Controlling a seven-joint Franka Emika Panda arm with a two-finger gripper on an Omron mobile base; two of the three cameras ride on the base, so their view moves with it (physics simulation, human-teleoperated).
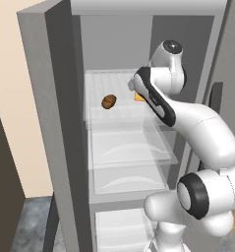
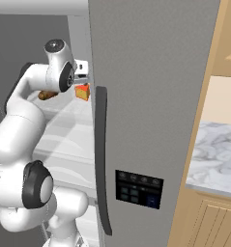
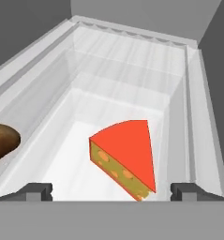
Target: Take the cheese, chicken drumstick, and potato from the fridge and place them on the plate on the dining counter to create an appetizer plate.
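Hand view puts us right over the cheese [image 3: 125,157], lying on the fridge [image 1: 45,98] shelf [image 3: 108,70] between our fingertips [image 3: 36,191], and our hand [image 3: 111,192] is spread wide, holding nothing. A brown lump [image 3: 1,140] sits off to one side; we cannot tell whether it is potato or drumstick. We judge the risk is a skewed close: the wedge's slanted faces could squirt out, or we nudge it against the shelf wall.
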